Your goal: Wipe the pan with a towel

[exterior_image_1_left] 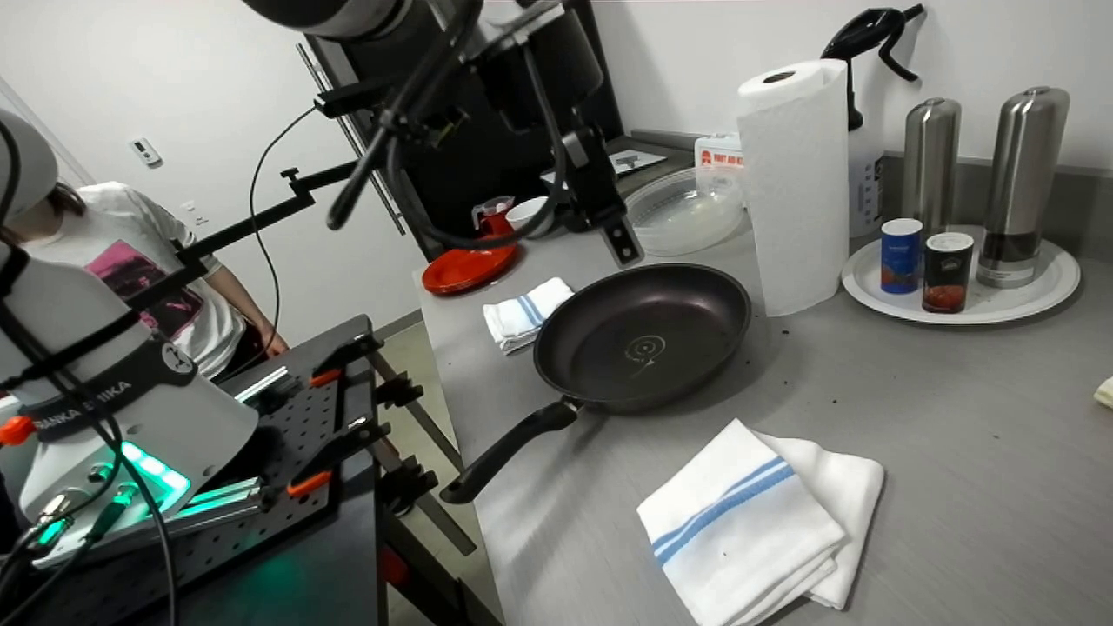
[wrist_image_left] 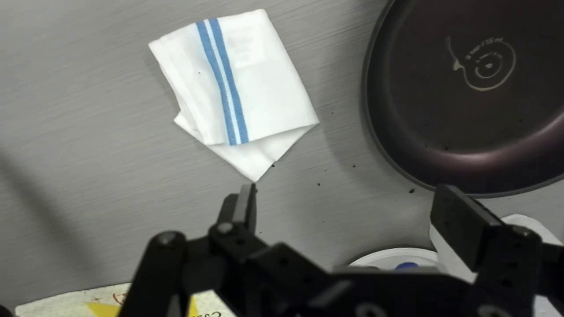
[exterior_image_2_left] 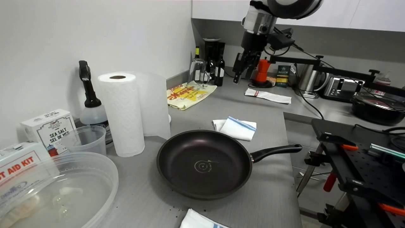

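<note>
The black frying pan (exterior_image_2_left: 204,177) lies on the grey counter, handle toward the counter's edge, with small dark specks inside. A white folded towel (exterior_image_1_left: 739,530) with blue stripes rests flat beside it; this towel (wrist_image_left: 264,92) is left of the pan (wrist_image_left: 427,101) in the wrist view. A similar folded cloth (exterior_image_1_left: 526,313) lies at the pan's opposite side, partly cut off in an exterior view (exterior_image_2_left: 201,220). My gripper (wrist_image_left: 347,189) stands open with nothing between its fingers. It hangs well above the counter, and in the wrist view its left fingertip lines up just below the towel's corner.
A paper roll (exterior_image_1_left: 796,191) stands close to the pan, beside a white plate (exterior_image_1_left: 1035,291) with shakers and tall grinders. Clear plastic tubs (exterior_image_2_left: 107,177), a spray bottle (exterior_image_2_left: 91,115) and a yellow bag (exterior_image_2_left: 190,95) line the wall. Crumbs dot the counter (wrist_image_left: 295,207).
</note>
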Action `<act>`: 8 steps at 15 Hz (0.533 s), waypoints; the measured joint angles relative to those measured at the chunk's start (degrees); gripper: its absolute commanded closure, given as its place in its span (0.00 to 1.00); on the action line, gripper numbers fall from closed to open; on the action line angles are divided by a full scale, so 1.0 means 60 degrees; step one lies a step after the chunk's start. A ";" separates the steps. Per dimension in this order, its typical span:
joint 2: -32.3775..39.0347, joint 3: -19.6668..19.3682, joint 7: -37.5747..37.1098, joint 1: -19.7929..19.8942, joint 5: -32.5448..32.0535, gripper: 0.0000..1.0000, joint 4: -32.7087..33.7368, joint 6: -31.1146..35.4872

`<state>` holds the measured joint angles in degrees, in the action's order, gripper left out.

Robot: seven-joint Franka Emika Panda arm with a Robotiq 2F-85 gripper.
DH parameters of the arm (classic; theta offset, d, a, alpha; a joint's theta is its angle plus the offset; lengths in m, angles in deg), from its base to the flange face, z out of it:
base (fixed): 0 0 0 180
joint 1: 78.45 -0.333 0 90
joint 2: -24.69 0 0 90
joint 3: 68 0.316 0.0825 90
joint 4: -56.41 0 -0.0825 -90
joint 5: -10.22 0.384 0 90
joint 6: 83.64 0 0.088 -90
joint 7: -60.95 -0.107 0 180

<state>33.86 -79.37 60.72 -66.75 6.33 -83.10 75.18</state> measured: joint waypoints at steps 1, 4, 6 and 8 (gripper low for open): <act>0.0351 -0.0045 0.0001 0.0057 0.0048 0.00 0.0208 0.0150; 0.1261 -0.0023 0.0224 0.0303 0.0511 0.00 0.0905 0.0228; 0.1777 0.0057 0.0554 0.0542 0.0799 0.00 0.1364 0.0226; 0.2281 0.0175 0.0839 0.0845 0.1045 0.00 0.1831 0.0210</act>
<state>47.55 -78.32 65.76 -61.68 12.60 -72.12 76.44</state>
